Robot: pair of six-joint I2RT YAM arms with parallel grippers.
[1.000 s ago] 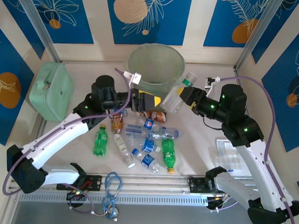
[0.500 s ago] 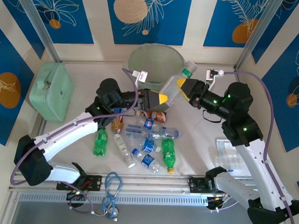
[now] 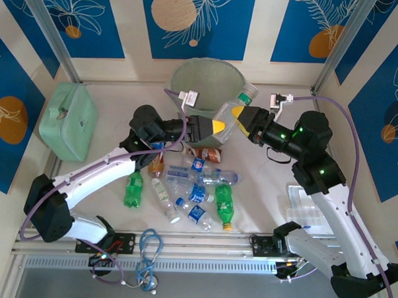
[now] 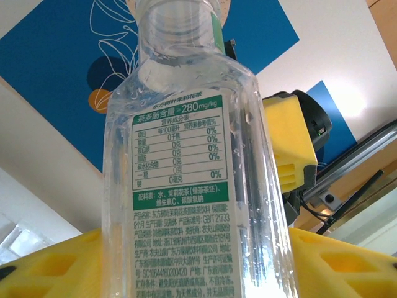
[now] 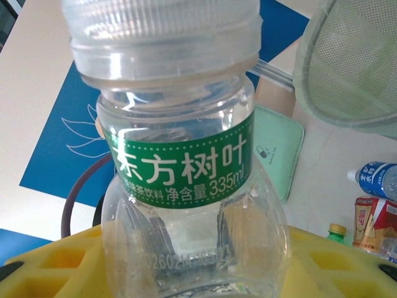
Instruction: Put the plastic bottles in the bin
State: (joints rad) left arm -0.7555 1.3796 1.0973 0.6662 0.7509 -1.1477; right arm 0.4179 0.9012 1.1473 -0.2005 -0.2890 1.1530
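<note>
A clear bottle with a green label [image 3: 228, 117] hangs tilted in front of the bin [image 3: 208, 83], a pale green round bucket. My right gripper [image 3: 243, 116] is shut on its upper part below the green band [image 5: 186, 155]. My left gripper [image 3: 210, 128] is shut on its lower part, with the yellow fingers [image 4: 56, 267] pressed against both sides of the printed label [image 4: 180, 186]. The right gripper's yellow finger [image 4: 288, 143] shows behind the bottle. Several more plastic bottles [image 3: 197, 188], clear, green and brown-labelled, lie on the table below both grippers.
A flat mint-green case [image 3: 69, 120] lies at the left. A clear tray [image 3: 305, 205] sits by the right arm. Cables [image 3: 148, 249] hang over the front rail. The bin's rim [image 5: 353, 62] is close behind the held bottle.
The right gripper carried the bottle a little up. The left arm came up to it and its jaws closed from wide open onto the bottle.
</note>
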